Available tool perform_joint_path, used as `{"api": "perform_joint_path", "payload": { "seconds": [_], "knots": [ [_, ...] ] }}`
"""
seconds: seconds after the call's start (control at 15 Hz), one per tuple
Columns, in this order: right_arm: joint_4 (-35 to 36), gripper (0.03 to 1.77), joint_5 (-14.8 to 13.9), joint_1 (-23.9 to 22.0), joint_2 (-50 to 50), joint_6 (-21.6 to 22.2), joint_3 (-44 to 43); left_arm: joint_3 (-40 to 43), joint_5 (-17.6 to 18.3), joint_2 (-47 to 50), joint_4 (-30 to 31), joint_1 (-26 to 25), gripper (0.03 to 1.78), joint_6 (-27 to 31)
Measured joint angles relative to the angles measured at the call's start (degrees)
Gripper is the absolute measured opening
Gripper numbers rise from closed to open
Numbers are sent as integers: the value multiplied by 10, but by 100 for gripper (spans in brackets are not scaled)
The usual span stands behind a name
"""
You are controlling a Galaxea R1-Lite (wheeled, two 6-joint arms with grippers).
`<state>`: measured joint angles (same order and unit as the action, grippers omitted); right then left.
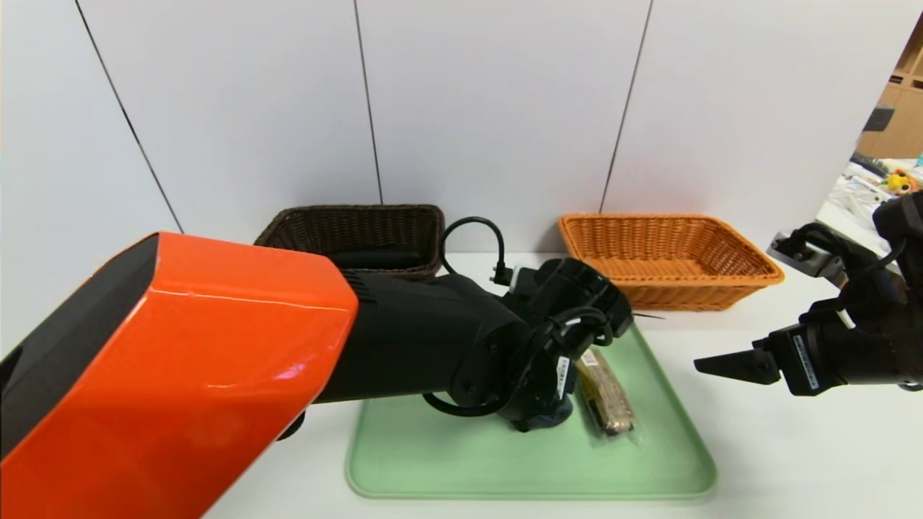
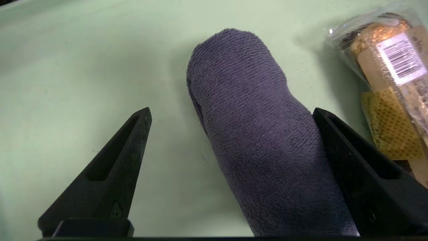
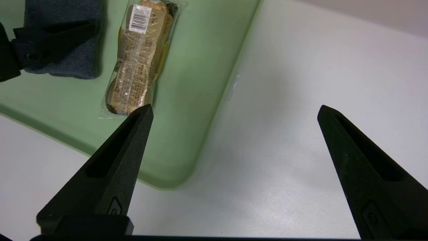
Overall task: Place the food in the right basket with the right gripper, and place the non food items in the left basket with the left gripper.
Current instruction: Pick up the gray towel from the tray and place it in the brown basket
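Rolled towel [image 2: 260,134], dark grey-purple terry cloth, lies on the green tray [image 1: 447,461] with the left claw [image 2: 230,115] spread wide around it: one finger touches its side next to the snack, the other stands clear on the far side with bare tray between. Nothing is gripped yet. The roll looks soft, light and springy, so it should squash under the fingers and not slip; taking it across the middle of its length, squeezing well in, seems the safest hold, since a pinch near an end could let the roll unwind or droop.

Just beside the towel lies a wrapped snack bar [image 3: 137,63] in clear crinkly film with a barcode label; it looks light and slippery, and probably best taken across its narrow width.

The right claw [image 3: 234,110] hovers wide open and empty over the white desk [image 3: 317,67], off the tray's right edge. Behind the tray stand the dark brown left basket [image 1: 360,234] and the orange right basket [image 1: 670,252].
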<state>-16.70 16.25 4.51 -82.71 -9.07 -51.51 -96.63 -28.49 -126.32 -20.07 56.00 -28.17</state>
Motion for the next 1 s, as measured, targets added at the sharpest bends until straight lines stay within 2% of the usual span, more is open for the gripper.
{"api": "perform_joint_path", "payload": {
  "seconds": [0.4, 0.6, 0.87, 0.93, 1.0],
  "knots": [
    [0, 170, 0, -4, 0, 0, 1, 0, 5, -7, 0, 0, 169, -7],
    [0, 170, 1, -5, 0, 0, 1, 0, 6, -7, 0, 1, 121, -8],
    [0, 170, 1, -8, 0, -1, -1, 0, 7, -2, 0, 1, 76, -8],
    [1, 170, 1, -8, 1, 0, -1, 0, 6, 2, 0, 1, 51, -7],
    [1, 170, 1, -8, 1, 0, -1, 0, 6, 9, -2, 1, 17, -5]
  ]
}}
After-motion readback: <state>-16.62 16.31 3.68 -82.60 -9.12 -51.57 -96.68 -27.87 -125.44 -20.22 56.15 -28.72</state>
